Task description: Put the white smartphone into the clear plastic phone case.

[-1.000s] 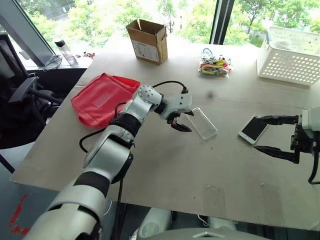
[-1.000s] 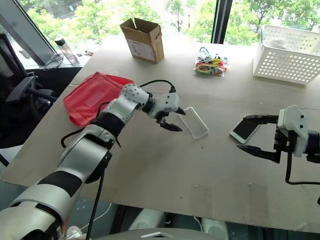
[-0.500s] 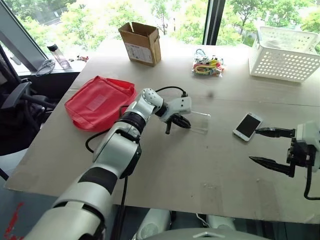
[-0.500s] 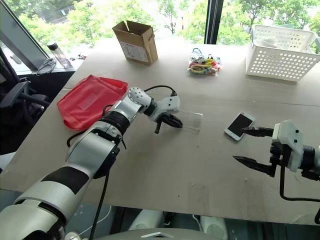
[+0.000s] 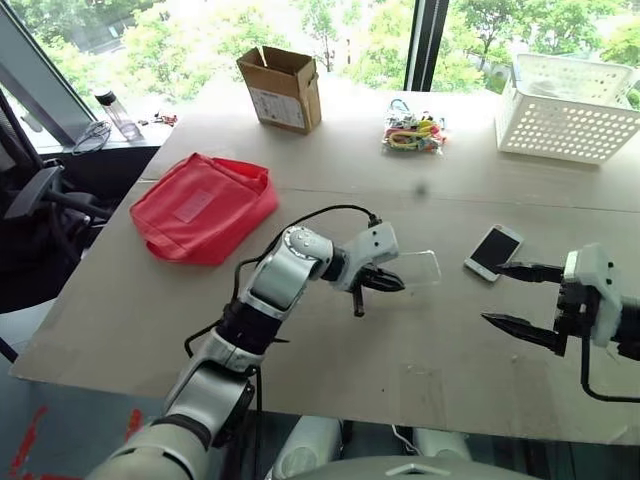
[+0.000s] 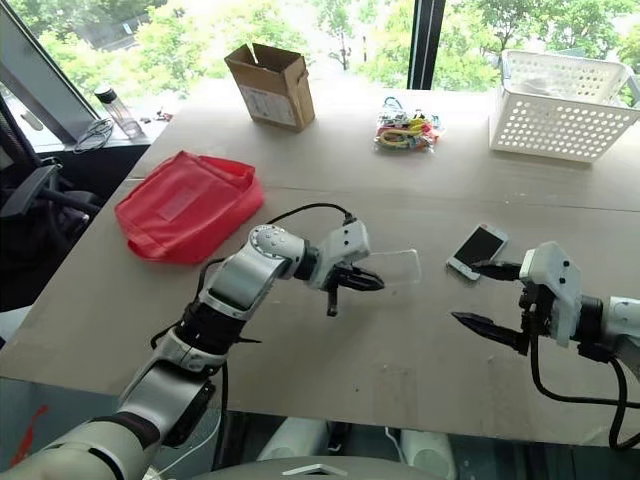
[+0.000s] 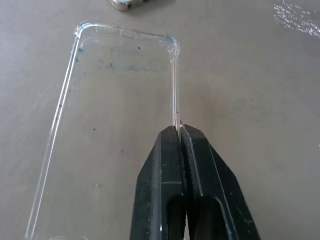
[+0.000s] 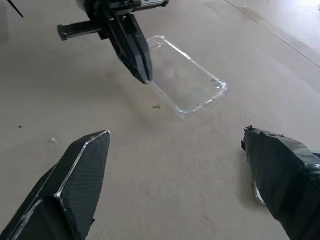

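Near the middle of the bench (image 5: 330,390), the left pincer (image 5: 385,284) is clamped on one long rim of the clear plastic phone case (image 5: 418,270), which extends from the fingertips toward the white smartphone (image 5: 492,251). The head views show the case as a faint transparent outline; whether it rests flat on the bench or is raised off it cannot be told from them. The left wrist view supplies the grip detail: both black fingers (image 7: 160,170) are pressed together with the thin case wall pinched between their tips, and a sliver of the phone's metal edge shows just beyond the far short end of the case. The smartphone lies screen-up on the bench, apart from the case, between it and the right pincer (image 5: 522,296). The right pincer stands wide, holding nothing, with its upper fingertip just beside the near corner of the phone. The right wrist view shows both of its own fingers spread far apart over bare bench surface, and between them the left pincer gripping the case at the rim; a small part of the phone shows beside one finger. The head views also show items the wrist views do not: a red pouch (image 5: 203,206), a cardboard box (image 5: 285,88), a white perforated basket (image 5: 570,108) and a bundle of coloured cables (image 5: 417,131), all well apart from the pincers.
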`<state>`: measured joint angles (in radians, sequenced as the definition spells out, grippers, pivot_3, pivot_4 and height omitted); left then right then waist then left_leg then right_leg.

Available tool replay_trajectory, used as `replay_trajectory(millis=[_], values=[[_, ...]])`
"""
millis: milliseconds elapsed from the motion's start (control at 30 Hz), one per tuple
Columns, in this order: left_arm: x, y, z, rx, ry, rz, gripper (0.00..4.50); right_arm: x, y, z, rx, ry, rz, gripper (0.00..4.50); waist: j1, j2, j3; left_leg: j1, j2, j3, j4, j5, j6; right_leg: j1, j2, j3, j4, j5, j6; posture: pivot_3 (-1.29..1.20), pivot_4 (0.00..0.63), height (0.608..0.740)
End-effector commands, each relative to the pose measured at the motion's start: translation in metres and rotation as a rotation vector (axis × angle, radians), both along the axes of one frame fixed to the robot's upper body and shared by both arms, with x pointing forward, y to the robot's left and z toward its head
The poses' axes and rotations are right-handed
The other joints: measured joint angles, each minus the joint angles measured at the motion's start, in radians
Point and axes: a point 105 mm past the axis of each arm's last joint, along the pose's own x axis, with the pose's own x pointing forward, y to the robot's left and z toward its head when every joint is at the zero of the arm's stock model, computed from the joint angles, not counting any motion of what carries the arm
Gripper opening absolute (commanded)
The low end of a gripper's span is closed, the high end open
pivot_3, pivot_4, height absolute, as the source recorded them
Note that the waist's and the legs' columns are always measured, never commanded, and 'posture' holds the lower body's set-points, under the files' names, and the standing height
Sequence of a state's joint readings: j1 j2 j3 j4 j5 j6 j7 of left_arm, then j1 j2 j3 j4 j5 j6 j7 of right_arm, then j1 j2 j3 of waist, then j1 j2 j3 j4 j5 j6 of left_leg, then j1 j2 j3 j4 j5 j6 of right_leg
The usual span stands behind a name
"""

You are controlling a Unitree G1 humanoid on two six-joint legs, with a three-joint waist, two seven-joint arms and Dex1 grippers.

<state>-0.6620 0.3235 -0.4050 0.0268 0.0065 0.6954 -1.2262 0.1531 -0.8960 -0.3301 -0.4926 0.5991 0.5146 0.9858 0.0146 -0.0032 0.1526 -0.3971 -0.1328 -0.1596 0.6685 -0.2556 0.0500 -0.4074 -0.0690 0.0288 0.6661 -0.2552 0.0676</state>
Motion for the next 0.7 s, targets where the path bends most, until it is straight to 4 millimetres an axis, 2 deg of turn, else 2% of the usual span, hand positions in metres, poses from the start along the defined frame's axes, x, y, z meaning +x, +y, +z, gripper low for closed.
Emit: replay_trajectory(millis=[33, 100, 133, 167, 267, 300, 367, 433, 533, 633, 700], values=[[-0.01, -0.009, 0.01, -0.023, -0.012, -0.079, 0.04, 0.013, 0.001, 0.006, 0.015, -0.048, -0.105, 4.5, 0.001, 0.0, 0.0, 0.0, 0.0, 0.0, 0.0, 0.0, 0.0, 0.0, 0.0, 0.0, -0.001, 0.0, 0.0, 0.0, 0.15, 0.74], [-0.01, -0.005, 0.007, -0.011, -0.036, -0.086, 0.04, 0.015, 0.008, 0.006, 0.048, -0.064, -0.141, 4.5, 0.001, 0.0, 0.0, -0.001, 0.0, 0.0, 0.0, 0.0, 0.0, 0.0, 0.0, 0.0, -0.002, 0.0, 0.0, 0.0, 0.15, 0.74], [-0.009, -0.003, 0.005, -0.004, -0.042, -0.08, 0.59, 0.016, 0.01, 0.006, 0.068, -0.072, -0.16, 4.5, 0.001, 0.0, 0.0, -0.001, 0.0, 0.0, 0.0, 0.0, 0.0, 0.0, 0.0, 0.0, -0.002, 0.0, 0.0, 0.0, 0.15, 0.74], [-0.009, 0.0, 0.003, -0.001, -0.044, -0.082, 0.88, 0.018, 0.011, 0.006, 0.072, -0.083, -0.189, 4.5, 0.001, 0.0, 0.0, -0.002, 0.0, 0.0, 0.0, 0.0, 0.0, -0.001, 0.0, 0.0, -0.002, 0.0, 0.0, 0.0, 0.15, 0.74], [-0.009, 0.005, 0.006, -0.052, -0.066, -0.081, 2.23, 0.025, 0.012, -0.002, 0.1, -0.02, -0.295, 4.5, 0.0, 0.0, 0.0, -0.002, 0.0, 0.0, -0.002, 0.0, 0.0, -0.002, 0.0, 0.001, -0.002, 0.0, 0.0, 0.0, 0.15, 0.74], [-0.01, 0.008, 0.012, -0.096, -0.076, -0.072, 3.0, 0.034, 0.009, -0.003, 0.103, -0.033, -0.384, 4.5, -0.001, 0.0, 0.0, -0.002, 0.0, 0.001, -0.001, 0.0, 0.0, -0.002, 0.0, 0.001, -0.002, 0.0, 0.0, 0.0, 0.15, 0.74], [-0.011, 0.015, 0.025, -0.167, -0.108, -0.04, 3.56, 0.05, 0.005, -0.006, 0.085, -0.079, -0.553, 4.5, -0.004, -0.001, 0.0, -0.002, 0.0, 0.001, -0.001, 0.0, 0.0, -0.002, 0.0, 0.002, -0.002, 0.0, 0.0, 0.0, 0.15, 0.74], [-0.013, 0.017, 0.039, -0.236, -0.152, -0.014, 4.46, 0.058, 0.008, -0.014, 0.076, -0.061, -0.652, 4.5, -0.002, -0.001, 0.0, -0.001, 0.001, 0.002, -0.002, 0.0, 0.0, -0.003, 0.001, 0.002, 0.0, 0.0, 0.0, 0.0, 0.15, 0.74], [-0.018, 0.025, 0.062, -0.349, -0.187, 0.039, 4.49, 0.07, 0.023, -0.018, 0.105, -0.054, -0.756, 4.5, -0.001, -0.001, 0.0, -0.002, 0.001, 0.002, -0.002, 0.0, 0.0, -0.005, 0.001, 0.003, 0.001, 0.0, -0.001, 0.0, 0.15, 0.74], [-0.023, 0.033, 0.074, -0.419, -0.232, 0.101, 4.49, 0.08, 0.03, -0.013, 0.135, -0.069, -0.87, 4.5, -0.005, 0.0, 0.0, -0.002, 0.001, 0.005, -0.003, 0.0, 0.0, -0.006, 0.001, 0.006, 0.001, 0.0, 0.0, 0.0, 0.15, 0.74], [-0.022, 0.035, 0.083, -0.486, -0.237, 0.16, 4.49, 0.087, 0.026, -0.012, 0.137, -0.079, -0.985, 4.5, -0.002, 0.0, -0.001, -0.002, 0.001, 0.006, -0.003, 0.0, 0.0, -0.006, 0.001, 0.006, 0.001, 0.0, 0.0, 0.0, 0.15, 0.74]])
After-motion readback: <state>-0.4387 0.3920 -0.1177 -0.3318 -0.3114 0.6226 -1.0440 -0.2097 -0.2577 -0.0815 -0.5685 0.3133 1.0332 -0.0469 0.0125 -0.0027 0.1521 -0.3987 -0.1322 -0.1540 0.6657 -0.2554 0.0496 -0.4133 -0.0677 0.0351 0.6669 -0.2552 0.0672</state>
